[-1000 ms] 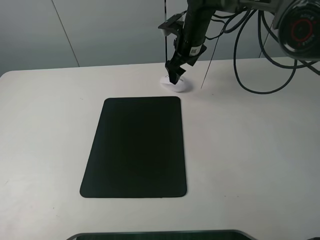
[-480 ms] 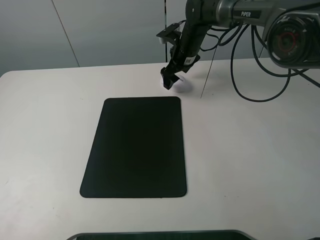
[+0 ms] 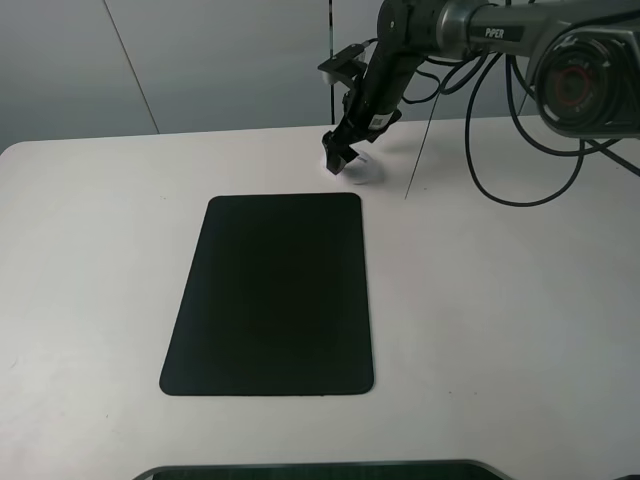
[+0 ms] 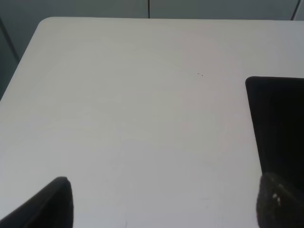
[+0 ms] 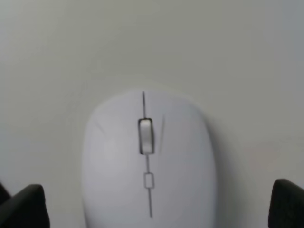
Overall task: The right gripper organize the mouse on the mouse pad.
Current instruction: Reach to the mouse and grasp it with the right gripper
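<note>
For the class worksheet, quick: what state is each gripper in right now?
Left gripper: open, empty.
Right gripper: open over the small white oval mouse.

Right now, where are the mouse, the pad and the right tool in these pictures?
mouse (image 5: pixel 148 161): right wrist view, top shell just below the scroll wheel.
pad (image 3: pixel 270 295): exterior high view, middle of its black surface.
right tool (image 3: pixel 337 164): exterior high view, midway between its fingertips.

Small white oval plastic mouse (image 5: pixel 118 161): smooth, faint sheen. Large flat black rectangular mouse pad (image 3: pixel 270 295): matt. Off-white table (image 3: pixel 500 320): smooth, matt.
</note>
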Controlling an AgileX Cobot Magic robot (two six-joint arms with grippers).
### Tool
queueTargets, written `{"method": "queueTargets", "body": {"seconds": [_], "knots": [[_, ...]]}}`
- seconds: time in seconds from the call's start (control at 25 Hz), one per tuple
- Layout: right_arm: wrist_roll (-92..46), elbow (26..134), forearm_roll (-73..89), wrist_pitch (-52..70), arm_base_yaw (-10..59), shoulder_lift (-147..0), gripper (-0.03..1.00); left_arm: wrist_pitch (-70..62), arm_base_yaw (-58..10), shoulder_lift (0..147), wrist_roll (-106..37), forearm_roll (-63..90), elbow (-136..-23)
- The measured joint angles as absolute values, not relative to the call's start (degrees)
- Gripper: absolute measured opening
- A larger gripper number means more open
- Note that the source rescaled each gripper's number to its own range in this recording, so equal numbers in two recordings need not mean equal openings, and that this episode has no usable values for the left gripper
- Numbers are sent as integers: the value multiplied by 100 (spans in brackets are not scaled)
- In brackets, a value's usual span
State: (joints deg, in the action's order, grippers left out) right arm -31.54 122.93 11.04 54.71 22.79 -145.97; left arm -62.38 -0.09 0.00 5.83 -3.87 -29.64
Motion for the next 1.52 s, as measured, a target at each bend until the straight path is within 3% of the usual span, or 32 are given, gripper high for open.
{"method": "queueTargets", "body": {"seconds": [0.96,1.0,1.16,1.52], "knots": [[-3207,12302,1159,5351,2279,-14863,99,-6238,-9,0,583,-387,-2964],[-3207,12302,1159,5351,2279,-14863,91,-6238,-9,0,583,-387,-2964],[-3286,12302,1159,5338,2279,-14863,0,-6238,-9,0,583,-387,-2964],[-3426,12302,1159,5338,2279,-14863,2,-6238,-9,0,583,-387,-2964]]}}
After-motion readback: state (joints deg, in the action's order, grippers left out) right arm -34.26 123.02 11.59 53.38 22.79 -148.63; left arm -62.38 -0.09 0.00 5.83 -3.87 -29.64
